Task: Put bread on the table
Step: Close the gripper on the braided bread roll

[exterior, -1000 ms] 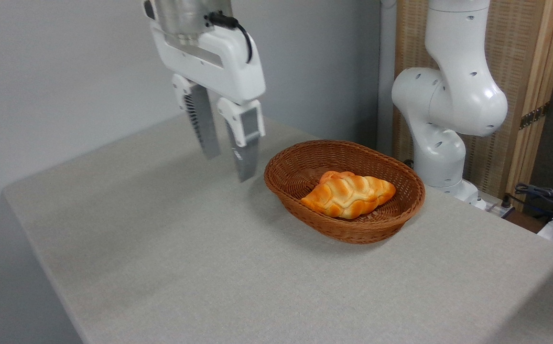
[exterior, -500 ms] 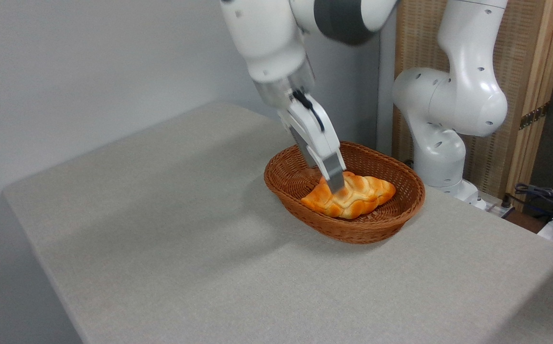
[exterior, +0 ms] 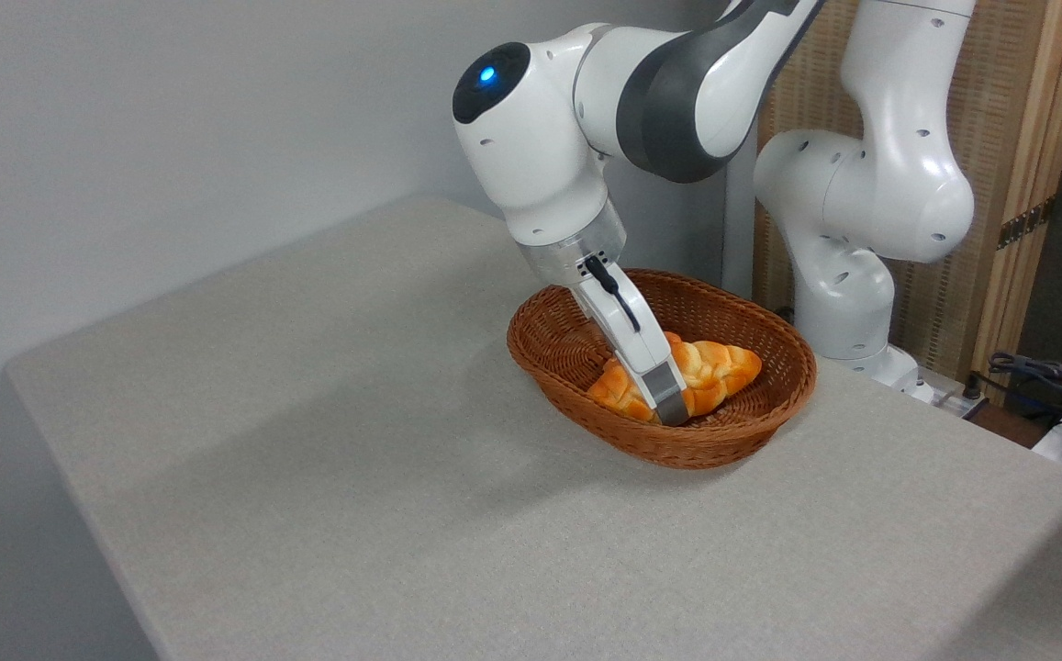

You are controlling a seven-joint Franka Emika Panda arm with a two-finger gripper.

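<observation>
Bread [exterior: 714,367] lies inside wicker basket [exterior: 751,431], toward right half, long axis running left-right. End effector [exterior: 668,408] reaches steeply down into basket, near finger across loaf's front-left part, tip by basket floor. Far finger hidden from you; cannot tell how wide the opening is or whether loaf is gripped. Basket wall rings loaf on all sides. Basket sits on worktop [exterior: 310,477], right of centre. Arm base [exterior: 847,303] behind basket; cables [exterior: 1045,381] at far right.

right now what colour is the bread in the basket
Golden-orange with pale creases: bread, camera view.
</observation>
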